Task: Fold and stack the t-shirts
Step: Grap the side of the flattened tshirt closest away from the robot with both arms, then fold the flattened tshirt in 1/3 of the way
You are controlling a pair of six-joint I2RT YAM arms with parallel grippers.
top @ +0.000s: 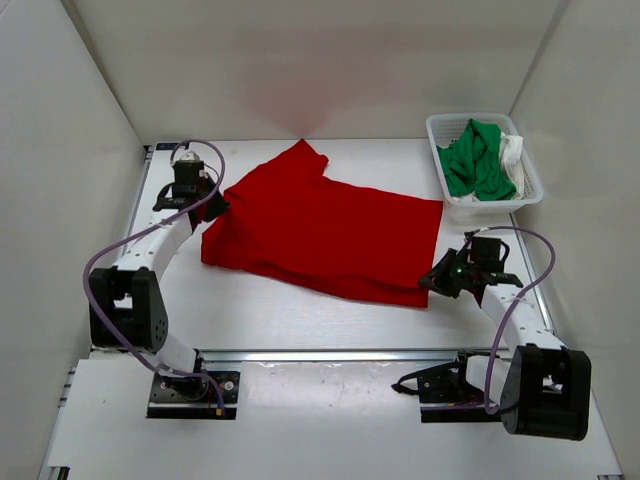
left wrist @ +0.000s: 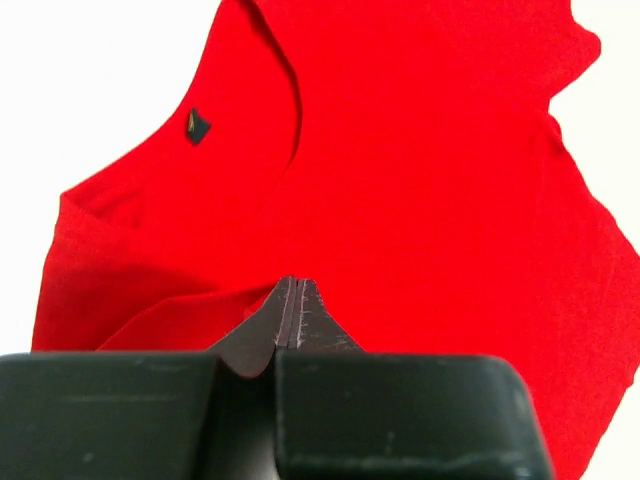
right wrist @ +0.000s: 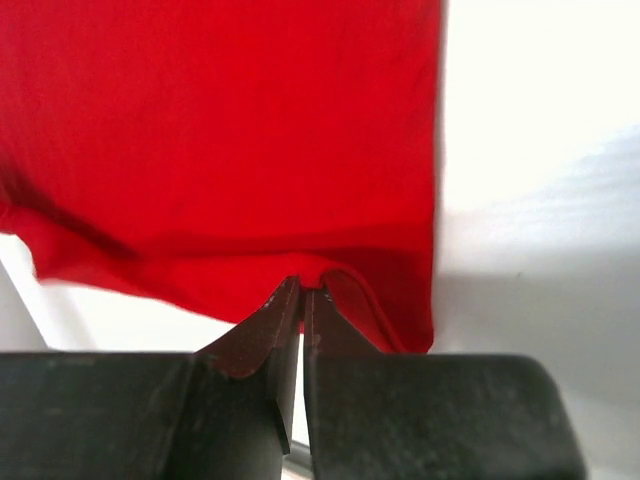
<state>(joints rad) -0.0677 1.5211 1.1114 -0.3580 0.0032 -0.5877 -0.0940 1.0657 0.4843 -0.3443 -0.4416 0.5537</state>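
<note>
Red t-shirt [top: 320,225]: lying spread and rumpled on table [top: 300,320], one sleeve pointing toward far wall; wrist views cutting off its edges.
Left gripper [top: 215,205]: jaws pressing together, pinching shirt's left edge; pinch point itself hiding behind fingertips.
Right gripper [top: 428,283]: jaws clamping near-right hem corner.
Green t-shirt [top: 475,160]: sitting bunched in basket [top: 437,130], far right.
White t-shirt [top: 512,152]: peeking out beside green one, mostly hidden.

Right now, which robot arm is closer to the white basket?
Right. The right end effector is in front of the basket; the left end effector is far across the red t-shirt.
</note>
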